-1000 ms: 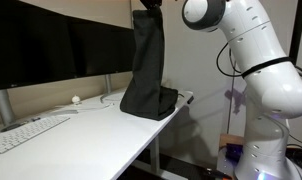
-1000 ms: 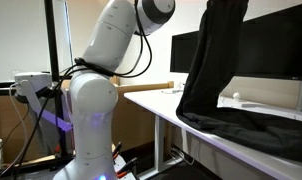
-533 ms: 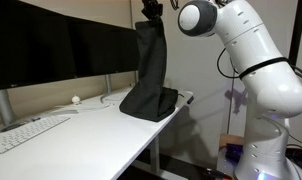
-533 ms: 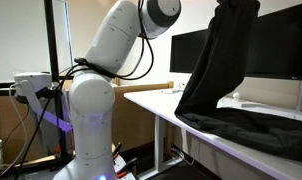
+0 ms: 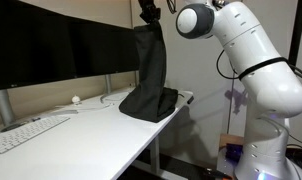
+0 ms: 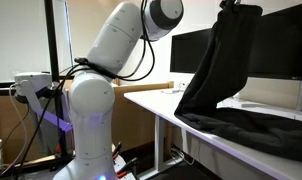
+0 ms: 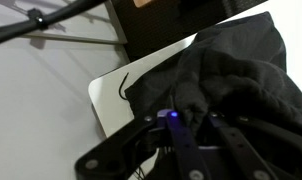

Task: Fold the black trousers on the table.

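Observation:
The black trousers [image 5: 149, 70] hang from my gripper [image 5: 148, 17] high above the white table [image 5: 81, 135], their lower part piled on the table's end. In both exterior views they drape down as a long dark sheet [image 6: 219, 70] from the gripper [image 6: 234, 5]. In the wrist view the gripper [image 7: 186, 125] is shut on a bunched fold of the black trousers [image 7: 226, 75], with the table corner [image 7: 111, 100] below.
Dark monitors [image 5: 51, 50] stand along the table's back. A white keyboard [image 5: 26, 132] lies near the front, and a small white ball [image 5: 76, 99] sits by the monitor stands. The table end [image 5: 186, 97] is close to the robot's base. A black cable [image 7: 124, 82] lies at the table corner.
The gripper has lowered a little and shifted sideways with the trousers, so the top of the hanging cloth sits lower in both exterior views.

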`<state>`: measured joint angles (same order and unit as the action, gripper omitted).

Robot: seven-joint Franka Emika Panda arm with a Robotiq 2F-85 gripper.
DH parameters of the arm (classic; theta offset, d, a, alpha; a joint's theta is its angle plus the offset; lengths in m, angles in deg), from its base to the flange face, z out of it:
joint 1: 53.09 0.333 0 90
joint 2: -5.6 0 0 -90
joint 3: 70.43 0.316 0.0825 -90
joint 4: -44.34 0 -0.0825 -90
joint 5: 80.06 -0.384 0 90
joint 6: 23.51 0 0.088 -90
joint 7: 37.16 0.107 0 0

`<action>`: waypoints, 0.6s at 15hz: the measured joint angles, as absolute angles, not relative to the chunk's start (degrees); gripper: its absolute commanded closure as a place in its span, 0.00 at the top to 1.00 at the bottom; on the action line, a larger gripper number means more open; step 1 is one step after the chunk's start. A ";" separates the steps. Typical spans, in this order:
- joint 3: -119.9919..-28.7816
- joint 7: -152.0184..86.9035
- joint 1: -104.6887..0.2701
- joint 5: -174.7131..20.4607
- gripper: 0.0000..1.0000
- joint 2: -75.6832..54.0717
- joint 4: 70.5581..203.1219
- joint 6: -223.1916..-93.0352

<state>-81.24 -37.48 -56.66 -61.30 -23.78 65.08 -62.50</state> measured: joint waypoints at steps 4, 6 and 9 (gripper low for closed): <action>-81.24 -37.48 -57.19 -61.99 0.03 -24.42 65.08 -62.49; -81.24 -37.13 -57.50 -62.00 0.03 -24.81 65.08 -62.48; -81.24 -35.56 -57.60 -62.01 0.03 -25.47 65.09 -62.18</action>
